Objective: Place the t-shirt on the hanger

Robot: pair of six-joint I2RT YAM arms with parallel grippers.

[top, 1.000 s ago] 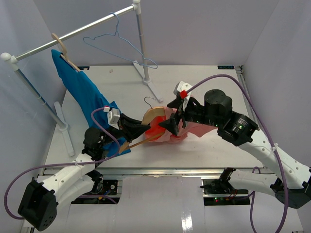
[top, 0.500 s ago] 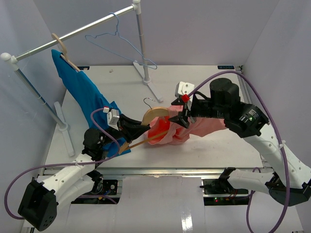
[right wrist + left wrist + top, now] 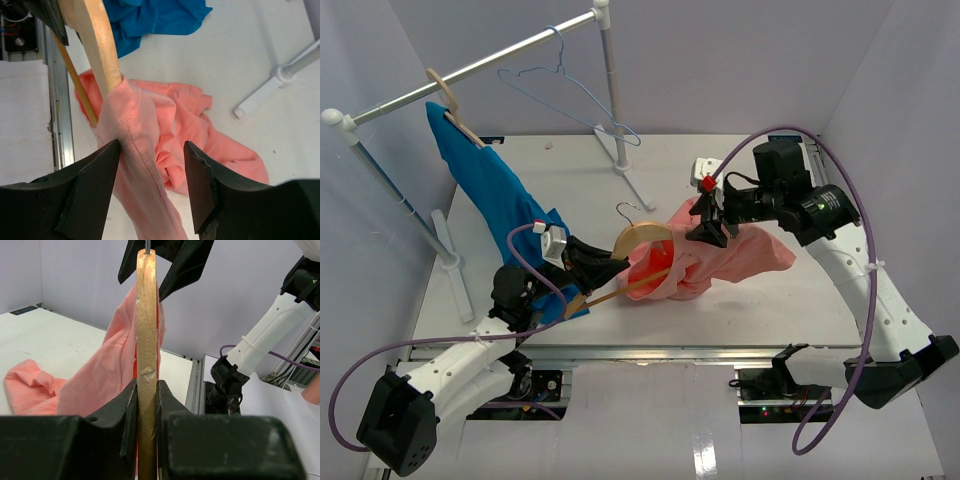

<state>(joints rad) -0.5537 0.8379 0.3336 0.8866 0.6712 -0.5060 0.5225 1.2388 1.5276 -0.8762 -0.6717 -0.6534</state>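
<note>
The light wooden hanger [image 3: 642, 236] is tilted, with its thin metal hook [image 3: 628, 208] pointing away. My left gripper [image 3: 603, 270] is shut on it near one end. In the left wrist view [image 3: 146, 388] it clamps the hanger [image 3: 146, 315] edge-on. The salmon-pink t-shirt [image 3: 735, 258] lies on the table, with one part pulled over the hanger's far arm. My right gripper [image 3: 708, 228] hovers over that raised part. In the right wrist view [image 3: 151, 145] it is open, and a stretched band of t-shirt [image 3: 145, 165] runs from the hanger [image 3: 97, 45] between the fingers.
A bright blue shirt [image 3: 490, 200] hangs on a tan hanger [image 3: 450, 110] from the rack rail [image 3: 480, 65] at the left, its hem on the table. A pale-blue wire hanger [image 3: 570, 90] hangs further right. Rack feet [image 3: 632, 182] stand behind the t-shirt.
My right gripper has moved to the right, away from the hanger. The t-shirt is stretched with it. My left gripper and the hanger have stayed put.
</note>
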